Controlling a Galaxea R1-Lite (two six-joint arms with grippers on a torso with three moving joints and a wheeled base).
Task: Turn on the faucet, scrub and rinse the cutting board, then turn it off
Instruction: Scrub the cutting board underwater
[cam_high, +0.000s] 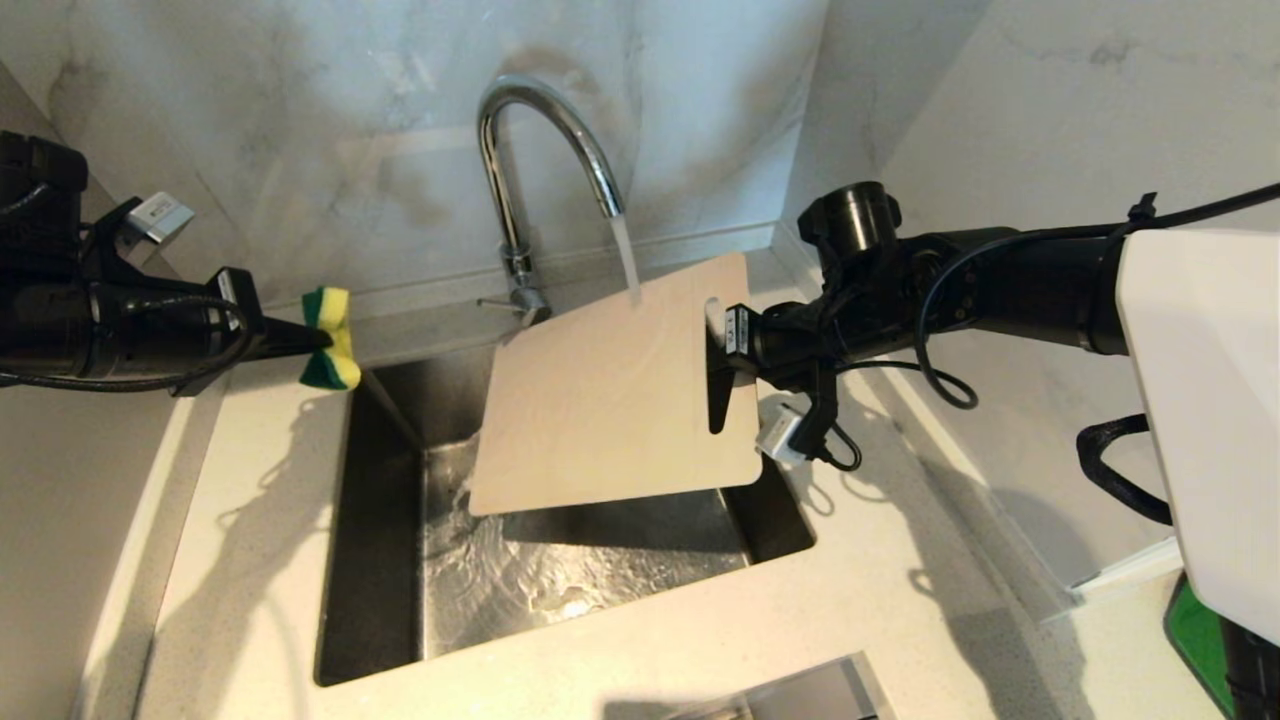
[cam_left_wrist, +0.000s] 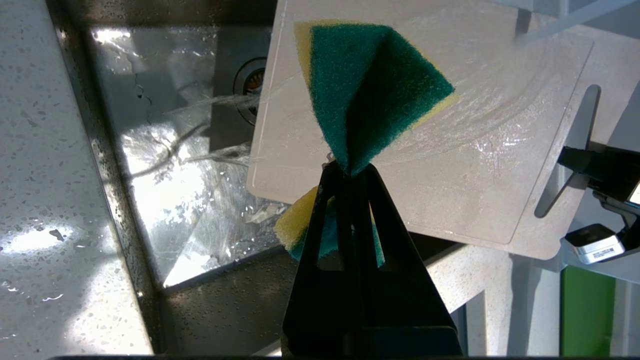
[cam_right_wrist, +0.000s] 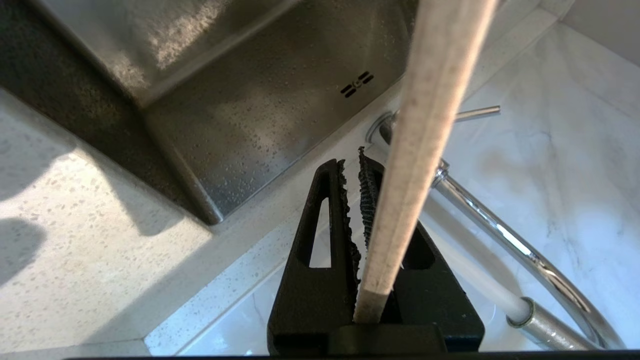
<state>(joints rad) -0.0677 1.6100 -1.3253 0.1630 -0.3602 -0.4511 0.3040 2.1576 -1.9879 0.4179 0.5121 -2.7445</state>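
Right pincer (cam_high: 722, 372) clamping cutting board (cam_high: 610, 390) edge, tilted over sink (cam_high: 370, 560)

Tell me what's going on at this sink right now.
The robot is washing a cutting board. Its right gripper is shut on the board's slotted edge and holds it tilted over the sink, under the running faucet. Water lands near the board's upper edge and runs off into the basin. The left gripper is shut on a green and yellow sponge, out over the counter at the sink's left, not touching the board. The water is on, so this looks like rinsing.
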